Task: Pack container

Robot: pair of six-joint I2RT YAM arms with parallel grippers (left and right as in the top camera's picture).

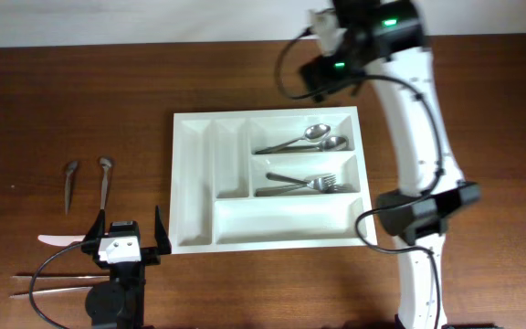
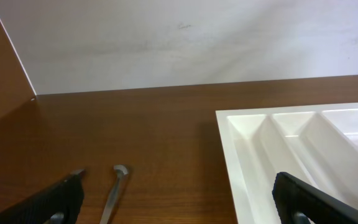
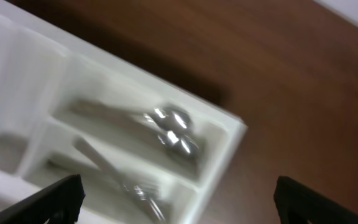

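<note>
Though spoons (image 1: 309, 139) and forks (image 1: 310, 185) already fill two of the tray's (image 1: 194, 183) wide slots, its third wide slot and both narrow ones lie bare, and small spoons (image 1: 105, 178) wait left of it. The white tray (glossy, deep-walled) sits mid-table. The left gripper (image 1: 129, 230) and right gripper (image 3: 179, 208) both gape, empty.

Right arm (image 1: 423, 119) has white tube links w/ black joint housings, two green LEDs (image 1: 390, 22) lit & thin black cables (image 1: 284, 73) looping off it, while left arm (image 1: 117, 294) is mostly black & left gripper (image 1: 129, 227) is a white block w/ black fingers (image 1: 160, 228).
</note>
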